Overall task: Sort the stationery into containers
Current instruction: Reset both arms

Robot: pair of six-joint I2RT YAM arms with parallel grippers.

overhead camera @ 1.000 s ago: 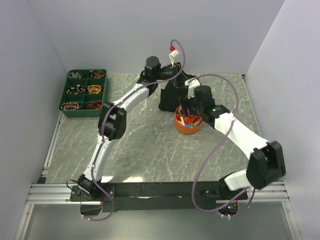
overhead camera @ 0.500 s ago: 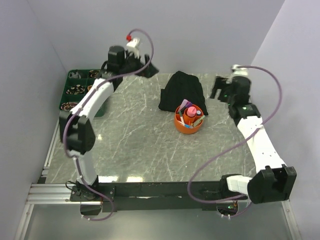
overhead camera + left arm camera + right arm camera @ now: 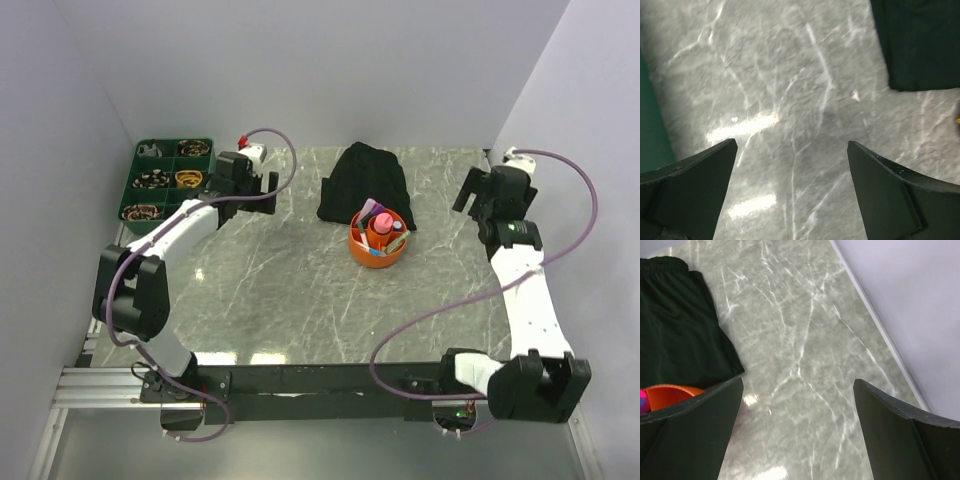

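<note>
A round orange tub (image 3: 377,242) stands mid-table and holds pink, purple and blue markers and pens (image 3: 379,222). Its rim shows at the left edge of the right wrist view (image 3: 670,391). A dark green six-compartment tray (image 3: 168,184) sits at the far left with coiled rubber bands in it; its edge shows in the left wrist view (image 3: 652,130). My left gripper (image 3: 262,190) is open and empty over bare table just right of the tray. My right gripper (image 3: 468,192) is open and empty over bare table at the far right.
A black fabric heap (image 3: 363,182) lies behind the orange tub, and shows in both wrist views (image 3: 925,40) (image 3: 675,325). Walls close the table on the left, back and right (image 3: 910,305).
Both arms have swung away from the orange tub. The left gripper has moved over to beside the green tray and come down low. The right gripper has moved out to the right side.
</note>
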